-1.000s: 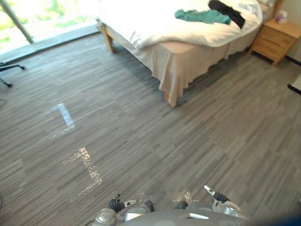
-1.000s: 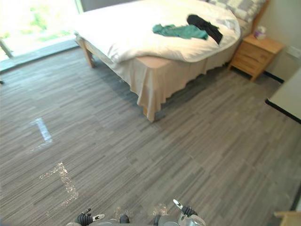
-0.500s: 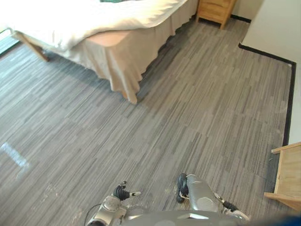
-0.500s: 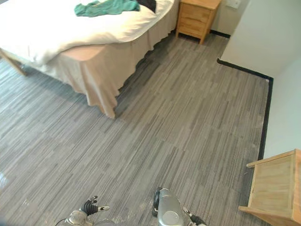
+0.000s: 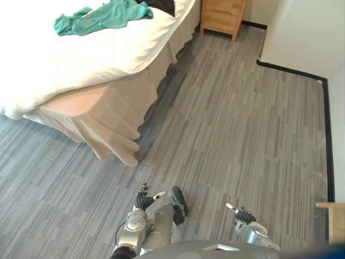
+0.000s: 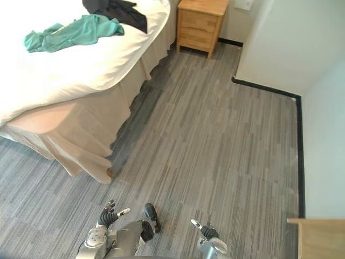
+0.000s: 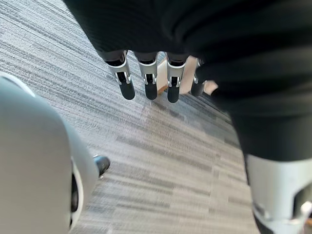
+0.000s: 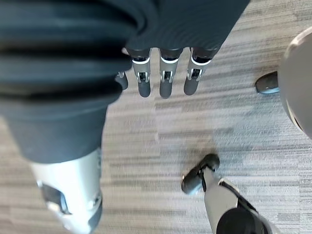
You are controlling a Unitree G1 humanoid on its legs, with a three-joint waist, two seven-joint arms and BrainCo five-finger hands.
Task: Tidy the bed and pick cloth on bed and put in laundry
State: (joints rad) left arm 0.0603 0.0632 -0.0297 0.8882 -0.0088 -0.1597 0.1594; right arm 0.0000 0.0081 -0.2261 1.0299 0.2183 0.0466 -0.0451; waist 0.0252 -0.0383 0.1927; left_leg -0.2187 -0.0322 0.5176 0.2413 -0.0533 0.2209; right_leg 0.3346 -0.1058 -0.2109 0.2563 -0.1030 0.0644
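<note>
Fingers (image 7: pixel 147 80) on your left hand (image 5: pixel 143 200) hang straight and relaxed, gripping nothing, above the grey wood-grain plank floor (image 5: pixel 242 135). Your right hand (image 5: pixel 241 216) reads the same: fingers (image 8: pixel 165 80) straight, apart, empty. Both hands sit low by your body, well apart from the bed with a white duvet (image 5: pixel 64 65), which stands ahead on your left. A crumpled teal-green cloth (image 5: pixel 99 16) lies on the duvet. A black cloth (image 6: pixel 116 9) lies just beyond it, touching or nearly so. A beige pleated bed skirt (image 5: pixel 108 124) hangs down to the floor at the near corner. A light wooden nightstand with drawers (image 6: pixel 200 21) stands beside the bed's far end, against the white wall (image 6: pixel 285 38).
</note>
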